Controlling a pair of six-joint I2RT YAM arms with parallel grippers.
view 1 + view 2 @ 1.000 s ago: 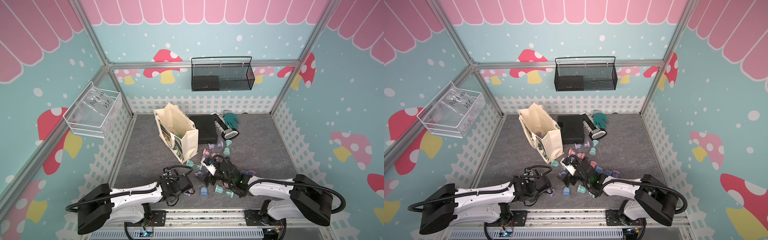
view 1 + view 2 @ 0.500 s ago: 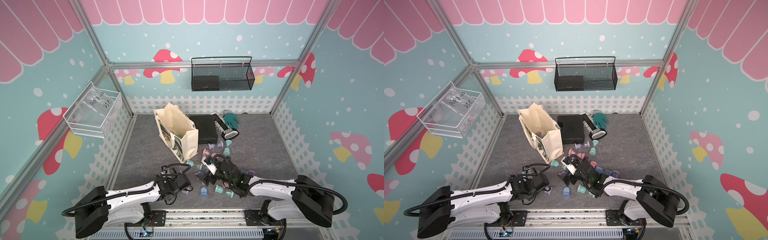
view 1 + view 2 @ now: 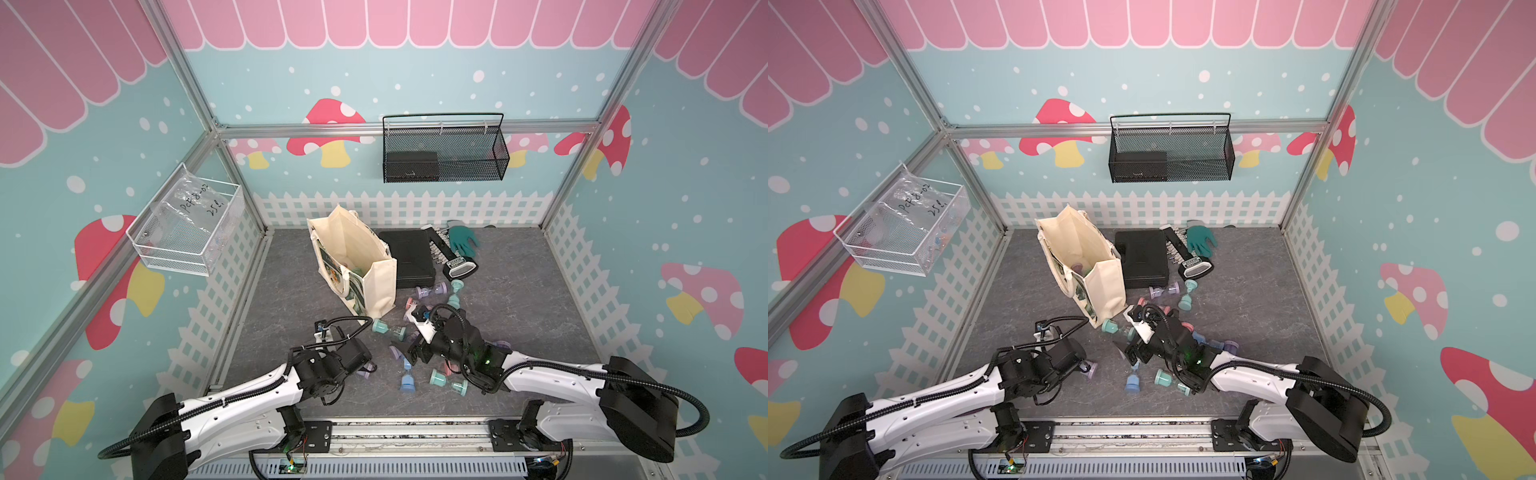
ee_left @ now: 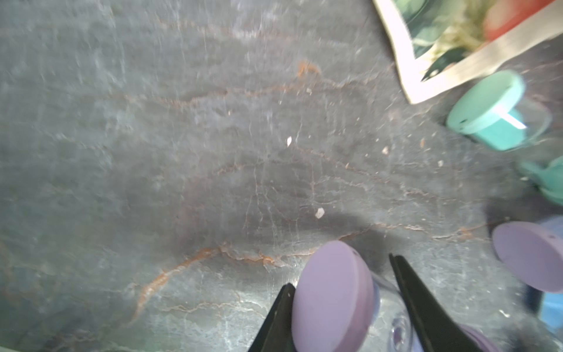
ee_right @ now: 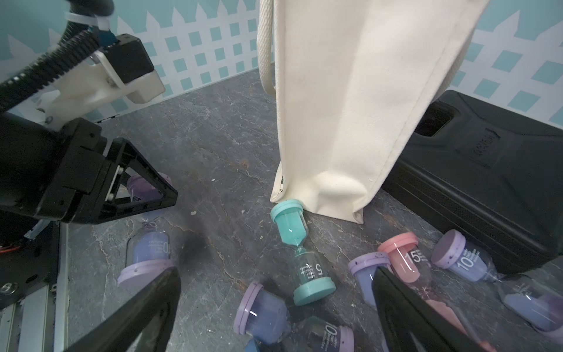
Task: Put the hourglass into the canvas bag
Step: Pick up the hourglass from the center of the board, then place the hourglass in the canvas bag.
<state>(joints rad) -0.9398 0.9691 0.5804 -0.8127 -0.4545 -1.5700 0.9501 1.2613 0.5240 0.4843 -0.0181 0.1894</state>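
My left gripper [image 3: 368, 366] is shut on a purple hourglass [image 3: 1090, 371], low over the grey floor near the front. In the left wrist view its lilac cap [image 4: 335, 298] sits between the black fingers [image 4: 281, 307]. The right wrist view shows the left gripper [image 5: 146, 198] clamped on that hourglass's [image 5: 149, 247] upper end. The cream canvas bag [image 3: 353, 257] [image 3: 1084, 253] [image 5: 350, 106] stands open behind it. My right gripper [image 3: 409, 349] [image 5: 275, 274] hangs open over a scatter of several hourglasses, holding nothing.
A teal hourglass [image 5: 300, 253] lies against the bag's front corner, with purple, pink and blue ones around it [image 3: 440, 374]. A flat black case [image 3: 409, 257] lies right of the bag. A green glove [image 3: 463, 239] and a black tool [image 3: 457, 268] lie at the back.
My left arm has shifted slightly to the left with the purple hourglass still in its jaws. The right arm has hardly moved.
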